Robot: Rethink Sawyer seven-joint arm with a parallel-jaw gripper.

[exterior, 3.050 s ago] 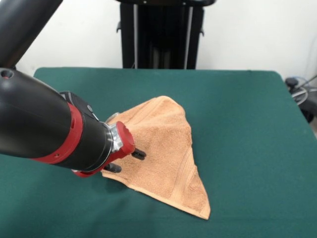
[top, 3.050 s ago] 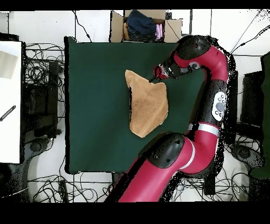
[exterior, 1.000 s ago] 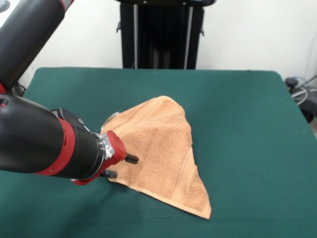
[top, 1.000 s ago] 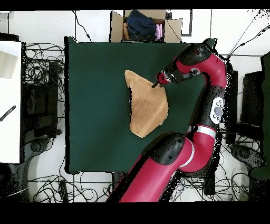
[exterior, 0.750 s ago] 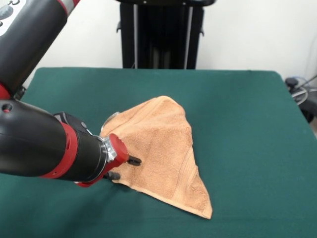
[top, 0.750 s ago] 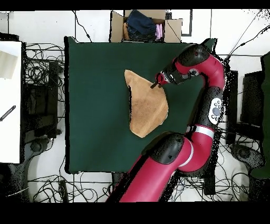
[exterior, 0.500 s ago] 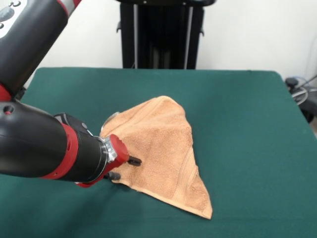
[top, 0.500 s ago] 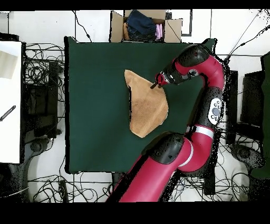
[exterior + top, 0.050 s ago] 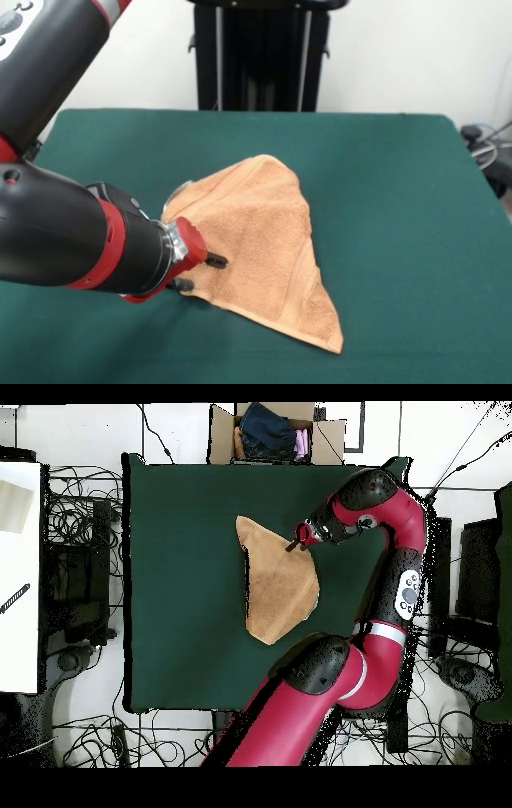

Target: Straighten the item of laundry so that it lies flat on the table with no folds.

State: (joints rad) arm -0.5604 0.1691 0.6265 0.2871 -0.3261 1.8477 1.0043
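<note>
Fingers (image 9: 216, 260) astride towel (image 9: 264, 240) edge, front view only.

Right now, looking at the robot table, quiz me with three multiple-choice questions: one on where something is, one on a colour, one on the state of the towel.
1. Where is the gripper?
A. At the towel's edge
B. Raised far above the table
C. Off the table

2. What colour is the table cover?
A. Grey
B. Dark green
C. White

3. How does the towel lie?
A. Spread out flat as a square
B. Rolled into a tube
C. Folded over into a rough triangle

Answers:
1 A, its tips straddle the towel's edge in the front view.
2 B, the cloth is dark green in both views.
3 C, its outline tapers to a point.
</note>
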